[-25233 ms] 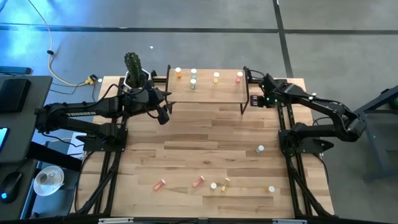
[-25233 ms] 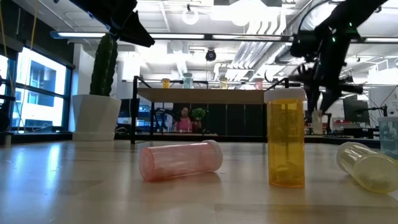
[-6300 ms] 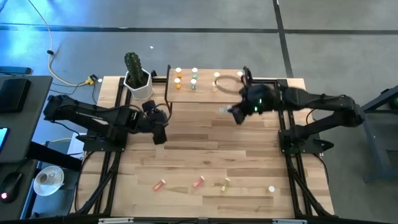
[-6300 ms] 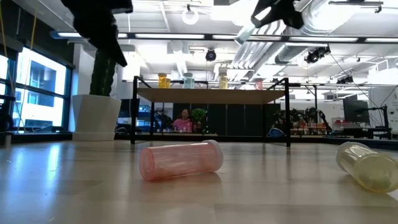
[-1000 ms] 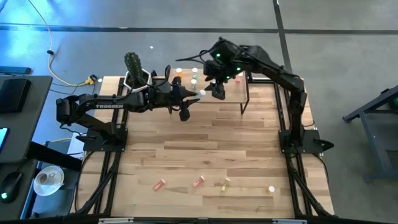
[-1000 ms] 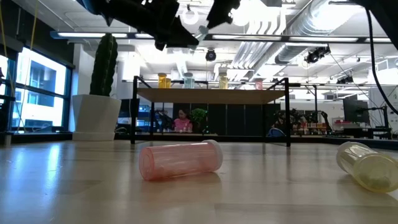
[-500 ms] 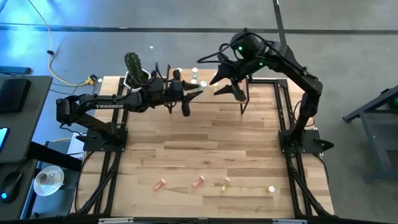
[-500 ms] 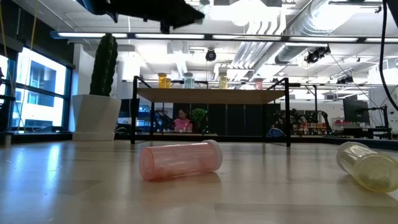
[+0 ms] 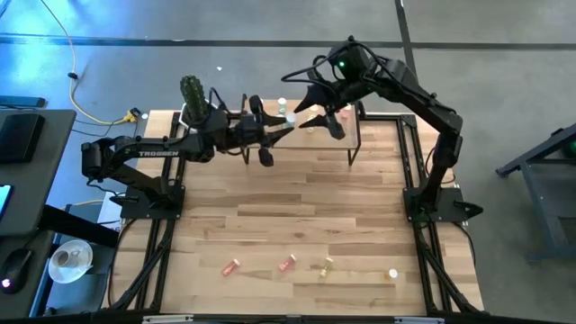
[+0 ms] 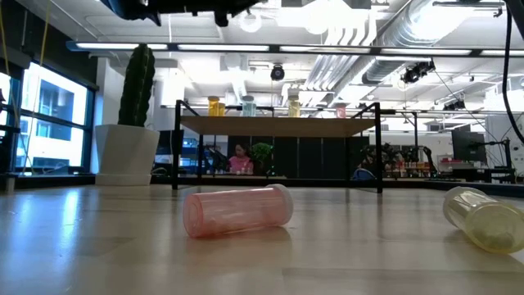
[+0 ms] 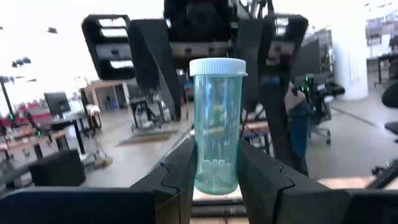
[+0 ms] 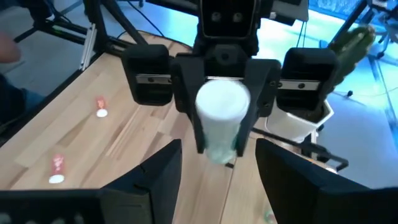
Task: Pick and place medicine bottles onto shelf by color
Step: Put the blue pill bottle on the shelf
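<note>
Now, table (image 9: 306, 207): wood top, bearing the shelf at its far edge.
Shelf (image 9: 355, 126): mostly hidden under both arms in the high view; in the low view its top (image 10: 278, 123) carries four bottles in a row, orange, pale green, yellow, pink.
Cactus (image 9: 192, 93): potted, just off the shelf's left end.
Left gripper (image 9: 286, 130): reaches in over the shelf's front left part, fingers clamped tight on a pale green bottle (image 11: 217, 124), gripped low on the body, white cap clear of the fingertips.
Right gripper (image 9: 315, 115): over the shelf, just beside the left one and facing it, jaws part open, the green bottle's capped end at their opening.
Key relation: the green bottle lies directly ahead of the right gripper, its long axis upright, cap up, seen at a slant from above in the right wrist view; the right arm is the nearer free arm, so this looks like a hand-over or a placing on the shelf's green spot.
Loose bottles: four near the table's front edge, well apart from the shelf: two pink (image 9: 231, 266) (image 9: 287, 263), one yellow (image 9: 325, 265), one showing only a white cap (image 9: 392, 273).
</note>
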